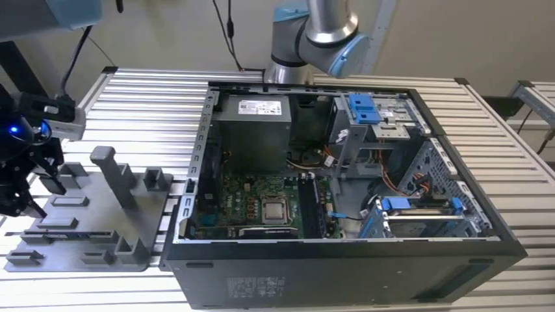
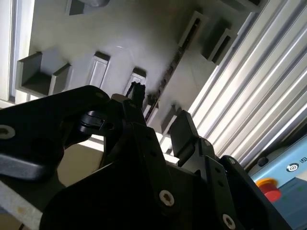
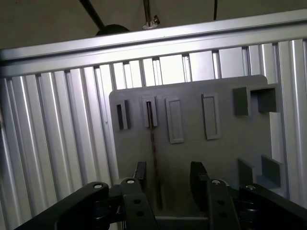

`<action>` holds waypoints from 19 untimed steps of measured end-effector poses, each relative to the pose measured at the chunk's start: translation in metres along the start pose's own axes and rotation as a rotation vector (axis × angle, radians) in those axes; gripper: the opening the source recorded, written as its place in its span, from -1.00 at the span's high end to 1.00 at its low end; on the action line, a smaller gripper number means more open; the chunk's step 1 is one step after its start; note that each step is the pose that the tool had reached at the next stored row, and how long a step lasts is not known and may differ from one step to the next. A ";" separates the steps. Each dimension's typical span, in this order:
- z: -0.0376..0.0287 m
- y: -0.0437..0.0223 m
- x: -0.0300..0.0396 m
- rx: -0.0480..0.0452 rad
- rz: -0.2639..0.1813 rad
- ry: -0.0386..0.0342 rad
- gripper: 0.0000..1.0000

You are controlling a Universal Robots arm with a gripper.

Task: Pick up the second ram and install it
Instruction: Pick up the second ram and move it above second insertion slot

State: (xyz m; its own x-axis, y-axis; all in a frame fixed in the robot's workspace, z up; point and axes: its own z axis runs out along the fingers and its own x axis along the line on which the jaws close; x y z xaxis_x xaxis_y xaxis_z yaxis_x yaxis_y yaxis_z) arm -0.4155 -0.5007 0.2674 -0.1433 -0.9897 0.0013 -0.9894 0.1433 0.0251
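One pincer (image 3: 169, 175), partly open, hovers over the second ram (image 3: 153, 139), which stands on edge in a slot of the grey tray (image 3: 192, 124) at the exterior view's left. The stick sits off-centre between the fingers, so closing may tilt or jam it. An upright post (image 1: 108, 172) crowds the approach, and the open computer case (image 1: 347, 195) stands right of centre.

Bright even light in the exterior view, sheen on ribbed counter (image 1: 147, 97), case (image 1: 347, 260) interior dim, blue glow (image 1: 13, 130) at the exterior view's left, hand (image 3: 168, 175) a black silhouette in both wrist views.
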 end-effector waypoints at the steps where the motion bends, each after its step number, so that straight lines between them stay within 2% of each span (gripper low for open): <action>1: 0.0017 0.0000 0.0002 0.0000 0.000 -0.0011 0.00; 4: 0.0069 0.0000 0.0007 -0.0003 -0.001 -0.0051 0.00; 19: 0.0293 -0.0006 0.0051 -0.0013 -0.030 -0.0101 0.00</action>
State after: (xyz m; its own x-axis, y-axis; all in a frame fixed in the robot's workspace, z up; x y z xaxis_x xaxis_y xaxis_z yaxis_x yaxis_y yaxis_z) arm -0.4164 -0.5057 0.2381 -0.1141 -0.9934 -0.0096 -0.9932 0.1138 0.0263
